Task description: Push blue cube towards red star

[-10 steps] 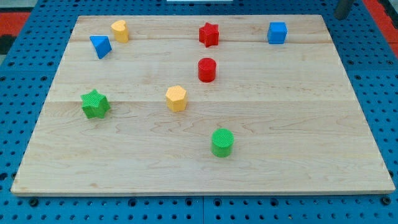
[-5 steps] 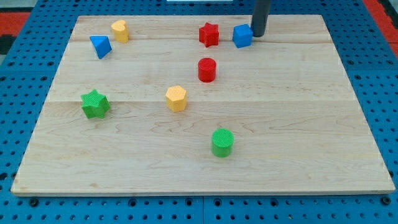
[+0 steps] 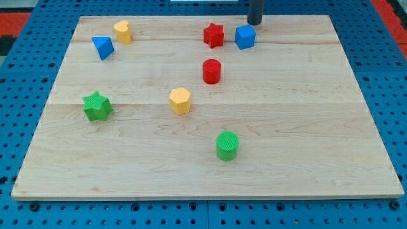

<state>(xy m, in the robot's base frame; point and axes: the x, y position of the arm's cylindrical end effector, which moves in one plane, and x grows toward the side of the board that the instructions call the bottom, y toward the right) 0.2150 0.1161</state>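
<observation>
The blue cube (image 3: 245,36) sits near the view's top, just right of the red star (image 3: 214,35), with a small gap between them. My tip (image 3: 254,23) is at the board's top edge, just above and slightly right of the blue cube, apart from it.
A red cylinder (image 3: 212,71) stands below the red star. A yellow hexagonal block (image 3: 180,100) is mid-board. A green cylinder (image 3: 227,145) is lower. A green star (image 3: 97,106) is at the left. A blue triangular block (image 3: 102,47) and a yellow block (image 3: 123,31) are top left.
The blue cube slid left from the top right to beside the red star. My tip came in from the top right, pushed it, then drew back up and left off the cube.
</observation>
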